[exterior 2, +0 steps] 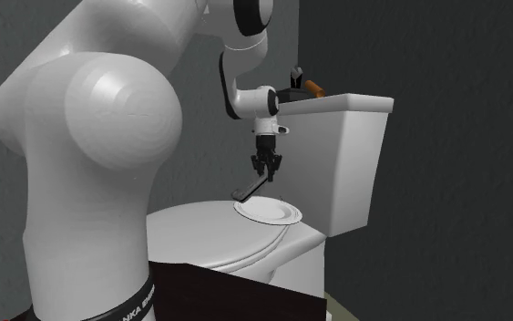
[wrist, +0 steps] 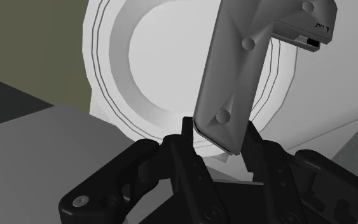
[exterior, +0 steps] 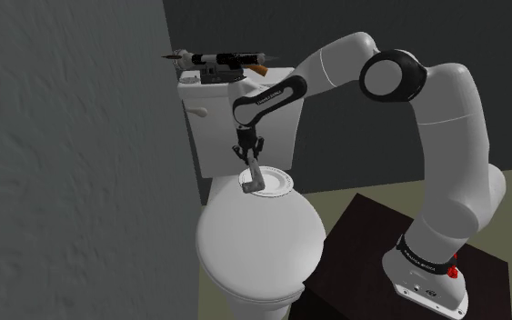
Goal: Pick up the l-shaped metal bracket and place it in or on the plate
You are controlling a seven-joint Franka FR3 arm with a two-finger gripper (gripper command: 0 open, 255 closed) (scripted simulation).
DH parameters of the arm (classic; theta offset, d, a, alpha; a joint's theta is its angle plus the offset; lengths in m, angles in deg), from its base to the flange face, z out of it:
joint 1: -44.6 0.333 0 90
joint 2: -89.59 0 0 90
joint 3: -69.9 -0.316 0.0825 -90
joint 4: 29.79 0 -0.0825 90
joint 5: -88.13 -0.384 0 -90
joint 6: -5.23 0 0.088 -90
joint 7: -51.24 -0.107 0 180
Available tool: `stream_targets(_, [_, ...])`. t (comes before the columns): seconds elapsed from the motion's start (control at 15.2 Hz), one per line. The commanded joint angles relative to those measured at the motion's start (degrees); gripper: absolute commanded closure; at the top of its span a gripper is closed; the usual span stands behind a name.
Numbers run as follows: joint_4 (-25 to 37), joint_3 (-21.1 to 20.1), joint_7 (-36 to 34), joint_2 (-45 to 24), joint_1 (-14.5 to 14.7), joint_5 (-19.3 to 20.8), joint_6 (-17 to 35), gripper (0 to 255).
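Observation:
A grey L-shaped metal bracket [wrist: 234, 70] hangs from my black gripper [wrist: 219, 130], whose fingers [wrist: 255, 141] clasp its one end. The bracket's bent end points away from the hand, over the white plate [wrist: 149, 70]. In the shoulder view the gripper [exterior: 247, 156] points down with the bracket [exterior: 253, 173] just above the plate [exterior: 276, 185], near the plate's left rim. The second exterior view shows the gripper [exterior 2: 265, 168] holding the bracket [exterior 2: 249, 189] tilted, its low end close over the plate [exterior 2: 271, 212]. The plate lies at the back of a shut toilet lid.
The white toilet lid [exterior: 261, 244] lies in front of the tank [exterior: 231, 123]. Dark tools with an orange handle [exterior: 229, 62] lie on the tank top. A grey wall [exterior: 72, 164] stands at the shoulder view's left. The dark stand [exterior: 363, 245] is at lower right.

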Motion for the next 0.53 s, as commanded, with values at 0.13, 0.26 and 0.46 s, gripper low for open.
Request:
stream_targets(0.13, [-2.0,1.3,-0.5,-0.9,-1.5,0.5,2.6,255])
stream_targets(0.26, [-2.2,1.3,-0.8,-1.8,-1.5,0.9,3.6,255])
stream_targets(0.46, [-2.4,1.4,-1.2,-3.2,-1.5,1.5,5.2,255])
